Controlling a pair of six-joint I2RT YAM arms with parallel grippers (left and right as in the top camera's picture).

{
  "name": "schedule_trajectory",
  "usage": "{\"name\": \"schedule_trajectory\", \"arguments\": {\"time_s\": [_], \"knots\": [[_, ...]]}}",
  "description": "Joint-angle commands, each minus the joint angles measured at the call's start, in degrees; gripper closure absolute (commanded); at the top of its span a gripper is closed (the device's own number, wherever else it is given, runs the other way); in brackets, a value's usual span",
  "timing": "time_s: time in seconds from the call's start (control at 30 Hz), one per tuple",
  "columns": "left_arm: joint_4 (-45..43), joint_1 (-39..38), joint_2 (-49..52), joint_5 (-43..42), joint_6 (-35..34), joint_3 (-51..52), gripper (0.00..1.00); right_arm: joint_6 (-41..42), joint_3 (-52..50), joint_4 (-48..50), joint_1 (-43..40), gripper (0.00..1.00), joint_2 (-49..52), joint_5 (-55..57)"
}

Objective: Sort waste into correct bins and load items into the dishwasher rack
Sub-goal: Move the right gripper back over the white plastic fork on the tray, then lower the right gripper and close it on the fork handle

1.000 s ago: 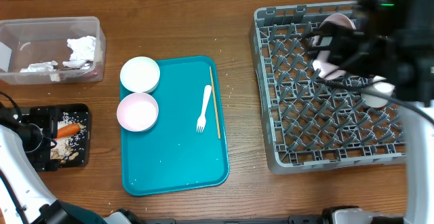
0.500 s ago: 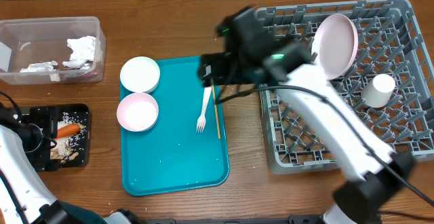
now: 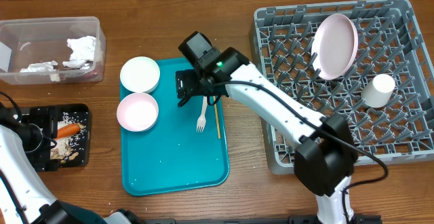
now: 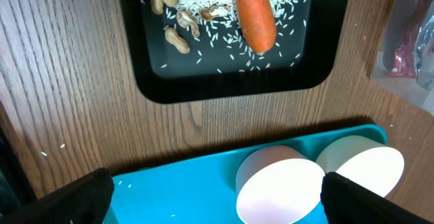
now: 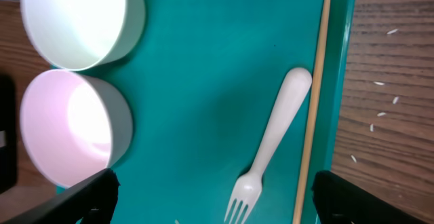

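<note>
On the teal tray lie a white fork and a thin wooden stick, with a white bowl and a pink bowl to their left. My right gripper hovers open over the fork's handle end. In the right wrist view the fork and stick lie between the spread jaws of that gripper, nothing held. A pink plate and white cup are in the grey rack. My left gripper is open and empty at the black tray, which holds a carrot, rice and nuts.
A clear tub at the back left holds crumpled napkins. The teal tray fills the middle of the wooden table. Loose rice grains lie on the wood beside the tray's right rim.
My right arm has swung from the plate in the rack leftward to the teal tray and now hovers over the fork. Its jaws widened a little. The left arm has not moved.
</note>
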State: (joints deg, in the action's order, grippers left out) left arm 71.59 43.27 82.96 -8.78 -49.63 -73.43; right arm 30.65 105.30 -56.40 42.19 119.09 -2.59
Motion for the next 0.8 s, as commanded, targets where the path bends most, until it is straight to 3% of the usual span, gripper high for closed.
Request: {"name": "schedule_trajectory", "arguments": {"time_s": [0.0, 0.17, 0.33, 0.53, 0.77], "knots": [[0.1, 0.2, 0.2, 0.6, -1.0, 0.3, 0.0, 0.9, -0.5, 1.0, 0.0, 0.05, 2.5, 1.0], [0.1, 0.2, 0.2, 0.6, -1.0, 0.3, 0.0, 2.3, -1.2, 3.3, 0.4, 0.08, 4.5, 0.9], [0.1, 0.2, 0.2, 0.6, -1.0, 0.3, 0.0, 10.3, -3.1, 4.2, 0.5, 0.23, 5.4, 3.5], [0.1, 0.2, 0.2, 0.6, -1.0, 0.3, 0.0, 15.7, -5.7, 4.4, 0.5, 0.24, 5.4, 7.2], [0.1, 0.2, 0.2, 0.6, -1.0, 0.3, 0.0, 16.1, -10.5, 9.3, 0.6, 0.25, 5.4, 6.8]]}}
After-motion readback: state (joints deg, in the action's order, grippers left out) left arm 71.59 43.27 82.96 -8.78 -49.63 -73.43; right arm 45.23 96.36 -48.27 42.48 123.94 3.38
